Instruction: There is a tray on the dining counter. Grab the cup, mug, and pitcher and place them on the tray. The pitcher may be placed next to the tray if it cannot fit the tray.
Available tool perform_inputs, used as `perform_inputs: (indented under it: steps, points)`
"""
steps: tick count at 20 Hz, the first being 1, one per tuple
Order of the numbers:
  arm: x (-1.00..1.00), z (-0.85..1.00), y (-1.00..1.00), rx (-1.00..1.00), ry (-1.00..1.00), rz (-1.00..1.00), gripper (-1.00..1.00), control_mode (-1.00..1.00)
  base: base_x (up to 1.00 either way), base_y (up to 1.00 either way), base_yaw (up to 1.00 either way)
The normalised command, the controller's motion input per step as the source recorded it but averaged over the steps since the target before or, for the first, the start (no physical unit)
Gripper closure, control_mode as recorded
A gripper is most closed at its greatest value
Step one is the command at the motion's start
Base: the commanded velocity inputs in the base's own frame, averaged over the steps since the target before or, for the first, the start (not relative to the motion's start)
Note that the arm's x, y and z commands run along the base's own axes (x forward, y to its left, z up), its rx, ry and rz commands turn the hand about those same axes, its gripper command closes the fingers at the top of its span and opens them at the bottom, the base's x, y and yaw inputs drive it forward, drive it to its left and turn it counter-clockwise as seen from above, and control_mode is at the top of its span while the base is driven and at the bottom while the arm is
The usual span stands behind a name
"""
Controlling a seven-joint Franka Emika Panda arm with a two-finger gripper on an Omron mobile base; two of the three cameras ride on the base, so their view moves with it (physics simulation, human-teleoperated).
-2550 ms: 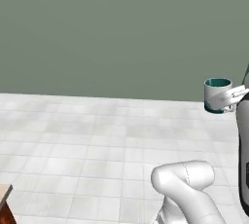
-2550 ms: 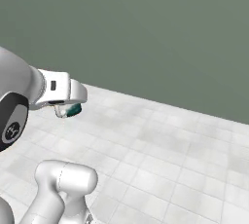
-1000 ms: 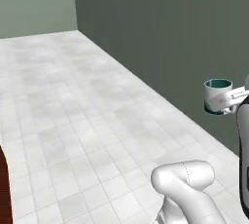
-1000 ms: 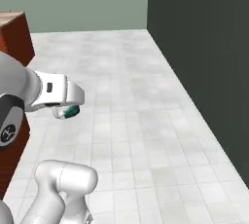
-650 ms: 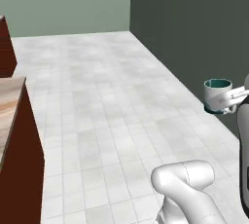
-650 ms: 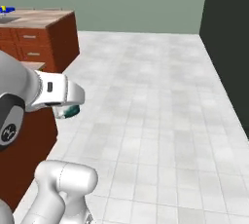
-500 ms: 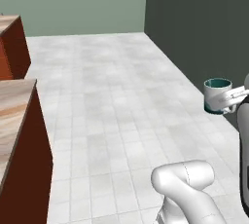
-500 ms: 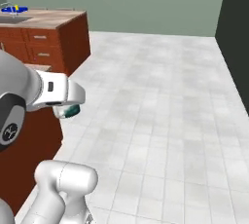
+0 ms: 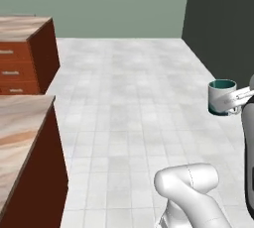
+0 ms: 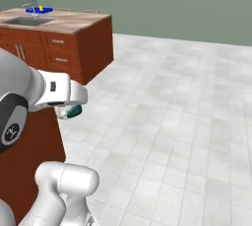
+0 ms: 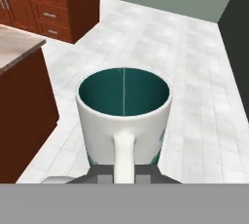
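Mug carried as base swings toward counters

Views have shifted: wood cabinets now fill the upper left. Gripper stays clamped on the mug handle at right edge; tray sits far upper left on dining counter.

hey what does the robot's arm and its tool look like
The arm is glossy white with rounded, bulbous links and a dark grey joint bearing a small white round emblem. Its boxy white wrist ends in the tool, with small dark grey fingertips. No cables are visible.
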Motion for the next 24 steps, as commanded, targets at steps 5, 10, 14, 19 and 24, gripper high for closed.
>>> perform_inputs:
  steps: [5,10,14,19,24]
  points:
    - [0.00,0.00,0.00,0.00,0.00,0.00,1.00,1.00,1.00,-0.20,0.15]
    - [0.00,0.00,0.00,0.00,0.00,0.00,1.00,1.00,1.00,-0.38,0.03]
    - [0.00,0.00,0.00,0.00,0.00,0.00,1.00,1.00,1.00,-0.54,0.03]
    - [0.00,0.00,0.00,0.00,0.00,0.00,1.00,1.00,1.00,-0.58,0.03]
    - [0.00,0.00,0.00,0.00,0.00,0.00,1.00,1.00,1.00,-0.59,0.02]
